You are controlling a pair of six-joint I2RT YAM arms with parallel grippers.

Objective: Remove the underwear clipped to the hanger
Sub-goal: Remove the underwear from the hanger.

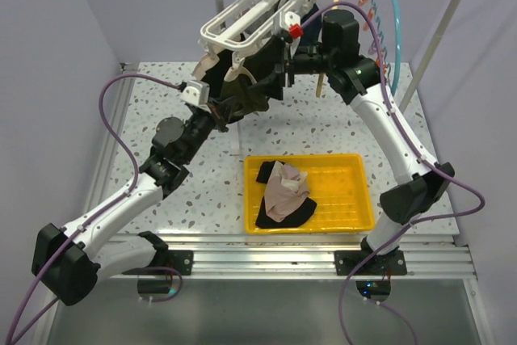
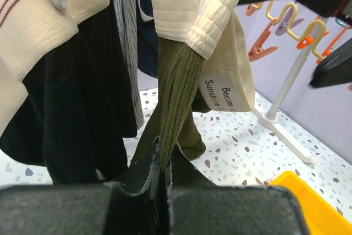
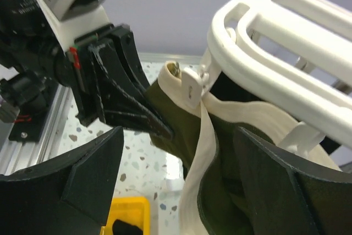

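A white clip hanger (image 1: 258, 10) hangs from the rail with several underwear clipped under it. My left gripper (image 1: 226, 112) is shut on the lower edge of the olive-and-cream underwear (image 2: 176, 92), whose cream band is held by a white clip (image 3: 192, 86). My right gripper (image 3: 187, 191) is open, its fingers (image 3: 71, 185) either side of that underwear just below the hanger (image 3: 286, 31). A black garment with a cream band (image 2: 71, 108), a grey striped one (image 2: 126, 26) and a navy one (image 2: 147, 37) hang beside it. Pink-beige underwear (image 1: 284, 191) and black underwear (image 1: 284, 217) lie in the yellow tray (image 1: 307, 158).
The rail stand's white leg (image 1: 436, 38) and foot (image 2: 286, 130) are at the right. Coloured hangers (image 1: 380, 14) dangle from the rail behind my right arm. The tray's corner shows in the left wrist view (image 2: 308, 196). Grey walls close both sides.
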